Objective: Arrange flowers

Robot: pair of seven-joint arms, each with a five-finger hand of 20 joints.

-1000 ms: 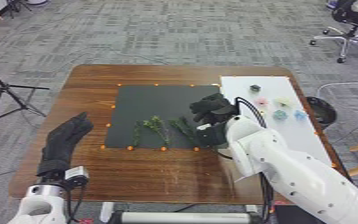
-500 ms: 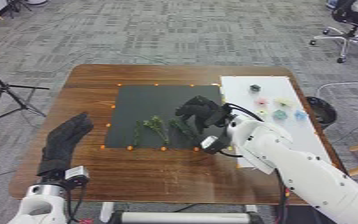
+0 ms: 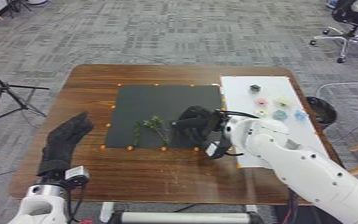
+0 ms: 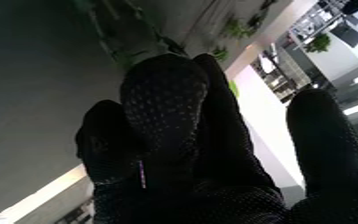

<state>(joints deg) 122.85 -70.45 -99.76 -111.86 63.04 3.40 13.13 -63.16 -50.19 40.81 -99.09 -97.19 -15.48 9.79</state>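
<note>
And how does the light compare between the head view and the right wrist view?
Head view: fairly even, the white board bright; right wrist view: stark contrast, the right hand almost black beside a glaring white strip.

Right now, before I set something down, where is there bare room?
Bare: the far part of the dark mat, beyond the green stems and right hand, and the brown table nearer than the mat. Crowded: the mat's near part, by those stems and that hand, and the white sheet, with flower heads.
</note>
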